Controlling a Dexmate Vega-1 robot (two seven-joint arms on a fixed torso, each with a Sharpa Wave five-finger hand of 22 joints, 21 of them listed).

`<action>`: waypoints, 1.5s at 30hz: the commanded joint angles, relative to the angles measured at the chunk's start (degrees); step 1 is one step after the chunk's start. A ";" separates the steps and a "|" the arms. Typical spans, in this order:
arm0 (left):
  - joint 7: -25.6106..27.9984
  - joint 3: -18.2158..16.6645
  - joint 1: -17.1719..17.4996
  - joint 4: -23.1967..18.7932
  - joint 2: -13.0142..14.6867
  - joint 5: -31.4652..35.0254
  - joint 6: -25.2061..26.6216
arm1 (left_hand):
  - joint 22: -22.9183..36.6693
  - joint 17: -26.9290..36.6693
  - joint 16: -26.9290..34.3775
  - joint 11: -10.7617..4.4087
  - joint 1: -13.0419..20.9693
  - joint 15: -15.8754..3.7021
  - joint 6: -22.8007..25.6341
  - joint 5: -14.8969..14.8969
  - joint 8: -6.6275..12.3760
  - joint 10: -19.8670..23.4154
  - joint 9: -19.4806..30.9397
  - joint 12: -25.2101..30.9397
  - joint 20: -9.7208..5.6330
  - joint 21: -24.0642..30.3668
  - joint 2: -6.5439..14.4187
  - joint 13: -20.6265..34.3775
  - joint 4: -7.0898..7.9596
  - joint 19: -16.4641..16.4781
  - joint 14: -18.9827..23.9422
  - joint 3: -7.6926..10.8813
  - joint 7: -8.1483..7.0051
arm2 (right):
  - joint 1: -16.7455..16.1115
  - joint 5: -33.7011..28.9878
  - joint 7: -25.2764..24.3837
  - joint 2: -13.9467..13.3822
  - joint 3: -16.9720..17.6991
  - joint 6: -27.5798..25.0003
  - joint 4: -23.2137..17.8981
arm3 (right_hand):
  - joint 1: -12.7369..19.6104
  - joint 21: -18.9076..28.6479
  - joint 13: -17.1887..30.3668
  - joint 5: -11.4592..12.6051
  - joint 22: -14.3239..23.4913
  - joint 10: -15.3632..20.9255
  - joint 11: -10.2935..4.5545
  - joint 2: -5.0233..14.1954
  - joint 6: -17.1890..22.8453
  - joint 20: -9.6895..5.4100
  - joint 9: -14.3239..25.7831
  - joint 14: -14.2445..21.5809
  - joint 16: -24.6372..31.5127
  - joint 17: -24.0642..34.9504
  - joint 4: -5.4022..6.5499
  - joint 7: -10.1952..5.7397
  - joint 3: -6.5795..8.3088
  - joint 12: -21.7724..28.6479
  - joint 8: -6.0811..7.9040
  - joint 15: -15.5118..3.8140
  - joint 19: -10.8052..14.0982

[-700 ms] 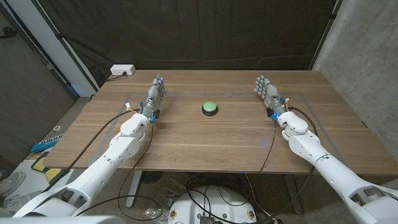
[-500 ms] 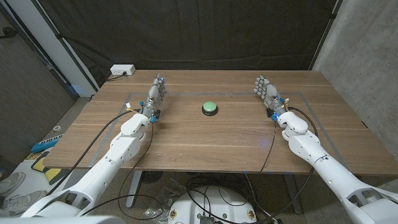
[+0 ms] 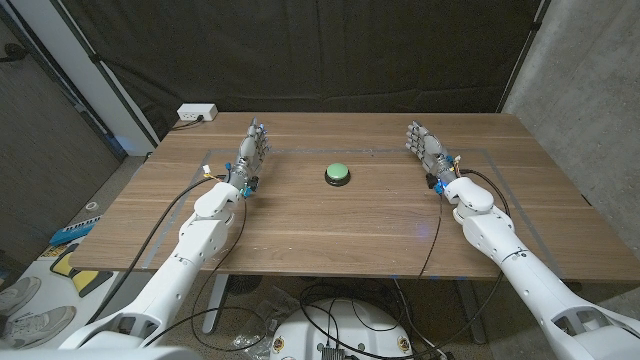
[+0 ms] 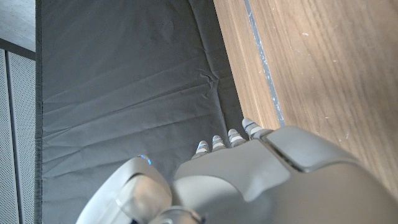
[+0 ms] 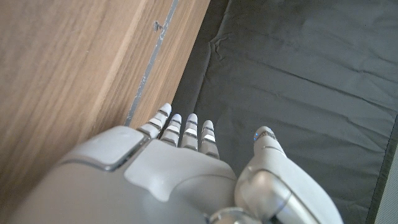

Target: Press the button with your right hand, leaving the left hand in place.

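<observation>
Green push button point(image 3: 339, 173) sits mid-table, untouched and well apart from both our hands. Our right hand point(image 3: 428, 150) and left hand point(image 3: 251, 152) hold nothing, fingers apart. Next, we judge, the right must sweep inward over it.

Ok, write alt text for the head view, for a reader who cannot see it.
A green button sits mid-table on a wooden table, untouched, with the robot's left hand and right hand open on either side, well apart from it. A white power strip lies at the table's far left corner.
</observation>
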 commanded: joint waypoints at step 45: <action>-5.53 -6.07 0.78 -0.71 -3.84 4.78 2.35 | -0.06 0.11 0.34 -0.21 0.10 -1.07 -8.37 1.22 0.26 -9.23 0.15 0.44 0.83 0.07 1.44 0.22 -0.17 -0.92 -8.54 -0.51 -0.60 | 6.73 -39.95 0.40 -4.90 -13.61 -15.06 -16.80 | 2.40 -0.41 0.15 0.55 -0.01 1.85 -0.55 0.55 2.21 0.16 0.28 0.69 0.29 0.06 -1.19 -1.29 1.10 0.86 0.77 -0.66 0.51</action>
